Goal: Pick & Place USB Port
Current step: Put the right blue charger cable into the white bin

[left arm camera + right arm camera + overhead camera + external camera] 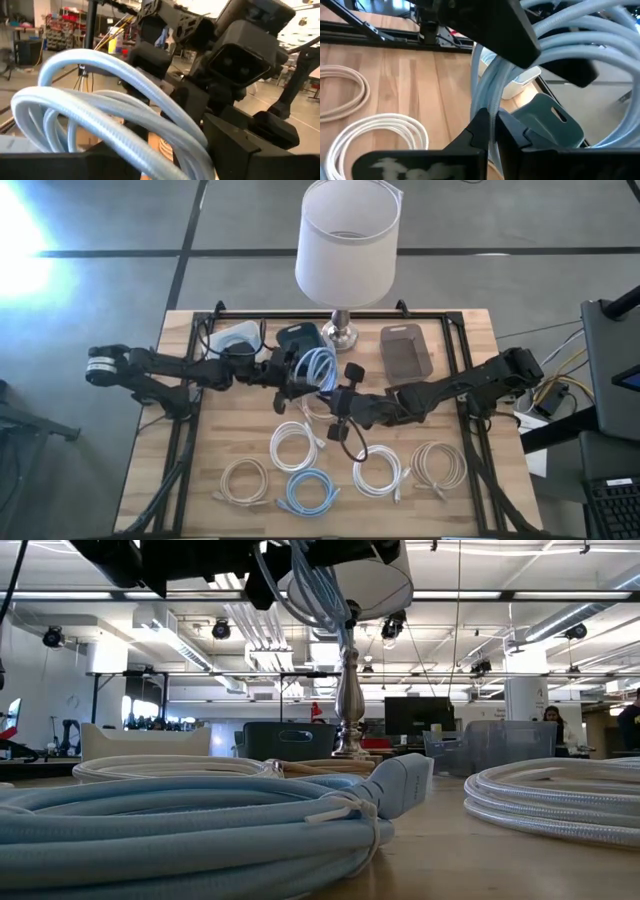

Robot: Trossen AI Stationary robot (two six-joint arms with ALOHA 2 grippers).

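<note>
A light-blue coiled cable [318,368] hangs in the air between my two grippers, above the middle of the table and in front of the lamp. It also shows at the top of the low view [305,585]. My left gripper [296,376] reaches in from the table's left and is shut on the coil's left side. My right gripper [336,396] reaches in from the right and is shut on the coil's near side. In the left wrist view the coil [100,110] fills the foreground, with my right gripper behind it. My left gripper holds several strands of the coil [125,145] between its two fingers, coming in roughly level from the table's left. The coil stands on edge, lifted clear of the table. My right gripper pinches a few strands of the coil [491,107] between its fingertips [479,131], reaching in from the table's right and near side. The loops rise beyond the fingers, clear of the wood.
A lamp [343,330] stands at the far middle, between a teal bin [298,336], a white bin [235,338] and a grey clear bin [405,350]. Several white coils [293,442] and one blue coil [310,490] lie on the near half of the table.
</note>
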